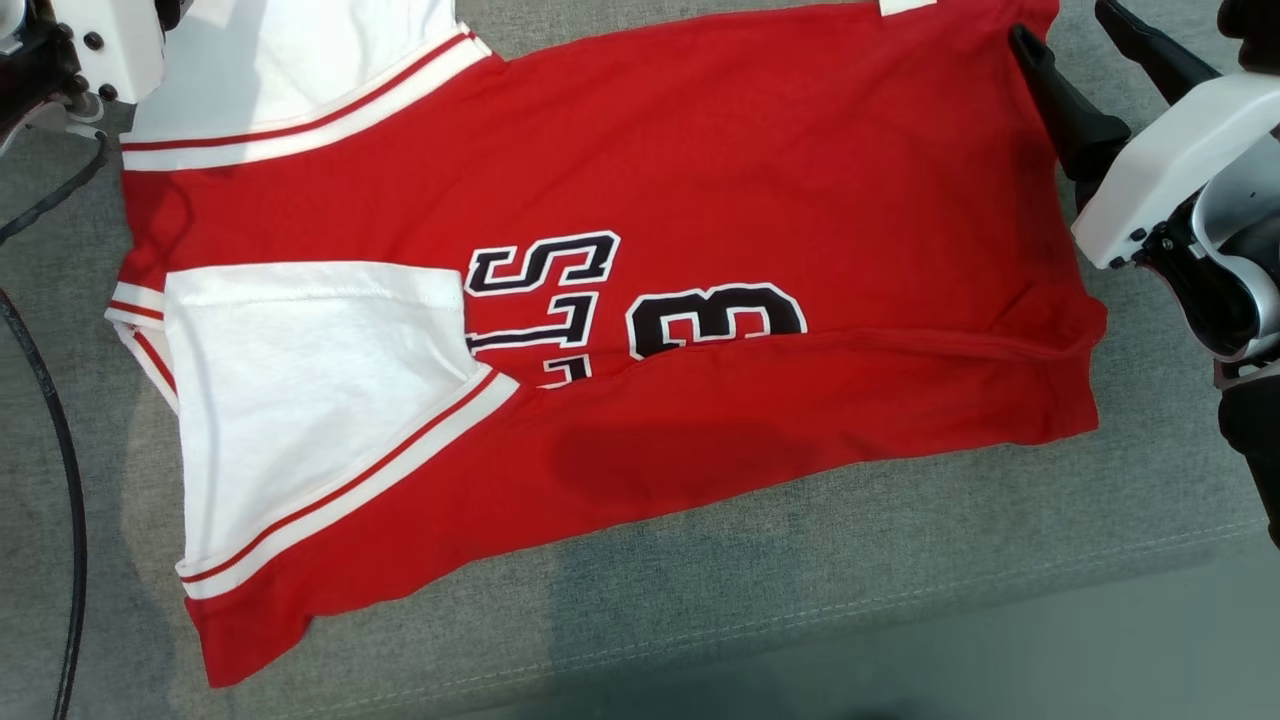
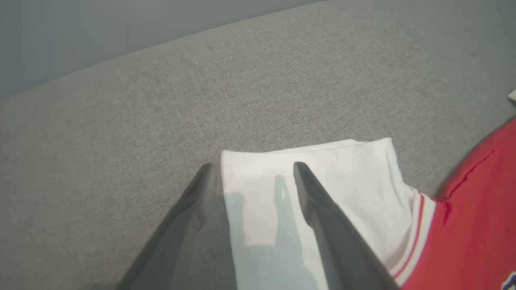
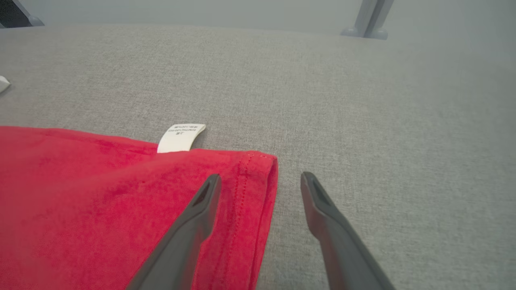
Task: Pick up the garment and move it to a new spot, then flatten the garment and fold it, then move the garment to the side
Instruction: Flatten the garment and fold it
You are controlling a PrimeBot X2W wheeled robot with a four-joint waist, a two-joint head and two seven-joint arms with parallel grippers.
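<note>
Wide left gripper (image 2: 252,165) over garment (image 1: 760,170) sleeve (image 2: 354,173), wide right gripper (image 3: 261,175) over its hem (image 3: 264,169)

Before me lies a desk (image 1: 700,600) covered in grey woven fabric, with a pale stitched seam (image 1: 900,592) running along its near edge. Past that edge I see smooth grey floor (image 1: 1100,660). Beyond the far edge, two pale metal legs (image 3: 369,20) stand close together
</note>
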